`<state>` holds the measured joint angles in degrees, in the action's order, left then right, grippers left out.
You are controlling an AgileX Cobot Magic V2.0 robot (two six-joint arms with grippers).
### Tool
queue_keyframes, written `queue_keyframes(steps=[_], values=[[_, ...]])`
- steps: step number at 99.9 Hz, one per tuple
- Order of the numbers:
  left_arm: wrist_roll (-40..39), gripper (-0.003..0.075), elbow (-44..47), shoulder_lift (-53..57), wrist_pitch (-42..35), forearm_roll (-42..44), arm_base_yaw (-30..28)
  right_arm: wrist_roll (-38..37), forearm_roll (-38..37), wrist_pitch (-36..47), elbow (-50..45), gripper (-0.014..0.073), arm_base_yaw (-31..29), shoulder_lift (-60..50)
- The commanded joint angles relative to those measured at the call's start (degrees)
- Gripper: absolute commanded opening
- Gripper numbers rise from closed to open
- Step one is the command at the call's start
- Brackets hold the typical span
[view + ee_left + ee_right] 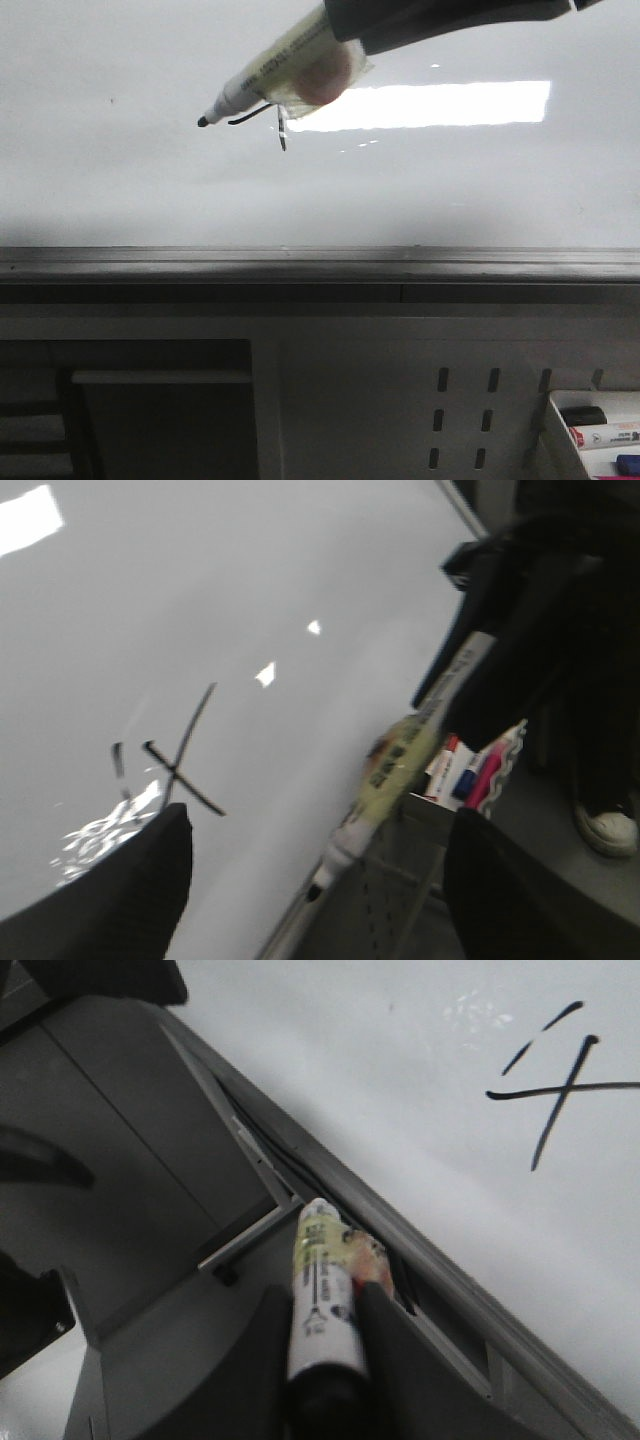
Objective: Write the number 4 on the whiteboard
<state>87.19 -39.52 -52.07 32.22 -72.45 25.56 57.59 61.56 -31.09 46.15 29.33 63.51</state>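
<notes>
The whiteboard [120, 180] fills the upper front view, with a bright rectangular reflection. The number 4 [560, 1085] is drawn on it in thin black strokes. It also shows in the left wrist view [175, 770], and in the front view [281, 128] it is partly hidden behind the marker. My right gripper [340, 40] comes in from the top right, shut on a yellow-white marker [265, 72]. The marker's black tip sits left of the figure, apart from the strokes. The right wrist view shows the marker [322, 1290] clamped in the right gripper [325, 1295]. My left gripper [318, 830] is open and empty.
A grey metal rail [320, 262] runs along the board's lower edge, with a grey perforated panel [460, 410] below it. A white tray [556, 440] at the bottom right holds several spare markers, also seen in the left wrist view [470, 775].
</notes>
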Motion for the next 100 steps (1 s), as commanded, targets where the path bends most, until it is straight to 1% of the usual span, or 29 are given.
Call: queue_keyframes(steps=[1,8,16,28,37,59,84,100], values=[[2.0,0.0459,-1.5,-1.2,-2.7,-2.5,4.3,-3.7,-3.1,-3.5,4.6,-0.0045,-0.4,-0.4],[2.1,0.0459,-1.5,-2.9,-4.8,-1.9,6.9,-4.1,-3.8,-6.1,6.7,-0.0045,-0.4,0.2],[2.2,0.0459,-1.5,-4.8,-5.5,-1.9,9.1,-4.3,-4.5,-8.5,8.7,-0.0045,-0.4,0.9],[2.2,0.0459,-1.5,-6.9,-6.5,-1.9,10.6,-6.0,-7.0,-11.6,10.9,-0.0045,-0.4,1.9],[2.2,0.0452,-1.5,-7.6,-7.3,-1.9,10.7,-6.0,-7.2,-13.3,11.5,-0.0045,-0.4,2.5],[2.2,0.035,-1.5,-8.5,-7.4,-1.9,10.7,-6.0,-7.2,-13.8,12.3,-0.0045,-0.4,2.6],[2.2,0.0288,-1.5,-9.8,-7.4,-1.7,10.7,-6.0,-7.4,-13.9,12.3,-0.0045,-0.4,2.6],[2.2,0.0185,-1.5,-9.8,-7.4,-1.7,10.7,-6.0,-7.5,-14.0,12.3,-0.0045,-0.4,2.6]])
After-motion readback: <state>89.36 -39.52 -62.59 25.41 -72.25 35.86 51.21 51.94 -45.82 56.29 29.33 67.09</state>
